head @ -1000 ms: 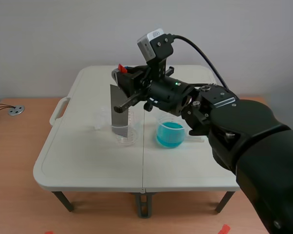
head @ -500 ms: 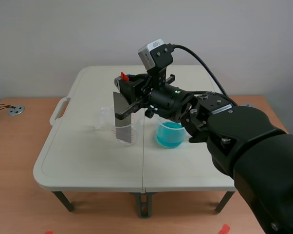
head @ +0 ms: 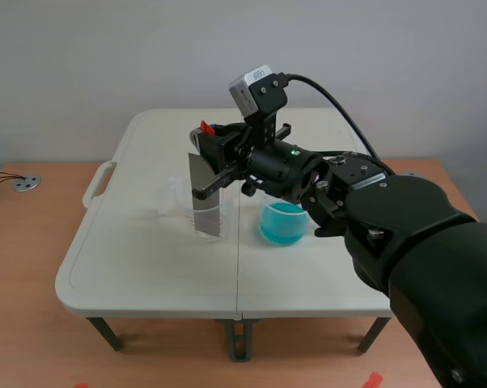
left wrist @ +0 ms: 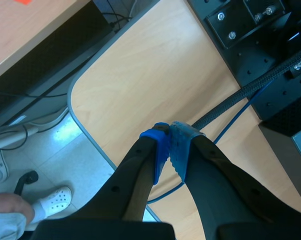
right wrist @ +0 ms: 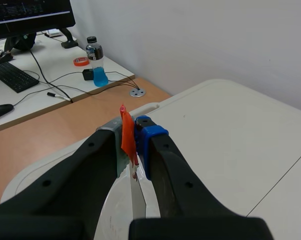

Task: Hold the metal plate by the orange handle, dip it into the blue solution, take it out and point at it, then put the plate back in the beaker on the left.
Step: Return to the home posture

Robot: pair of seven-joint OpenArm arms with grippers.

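Observation:
My right gripper (head: 208,136) is shut on the orange handle (head: 205,128) of the metal plate (head: 208,202). The plate hangs upright from it, its lower end down in the clear beaker (head: 228,210) left of the table's centre seam. The beaker of blue solution (head: 282,223) stands just to the right, apart from the plate. In the right wrist view the orange handle (right wrist: 126,134) is pinched between the pads of the right gripper (right wrist: 133,131), and the plate (right wrist: 137,200) drops away below. My left gripper (left wrist: 169,134) is shut on nothing, off the table, and does not appear in the scene view.
Both beakers stand on a white folding table (head: 146,267). The right arm's bulk (head: 421,234) covers the table's right side. Under the left gripper are a wooden desk edge (left wrist: 140,65), cables (left wrist: 240,92) and a person's white shoe (left wrist: 55,200) on the floor.
The right gripper has come down and slightly right with the plate, sinking its lower end deeper into the clear left beaker. Over the last half second it has stayed still.

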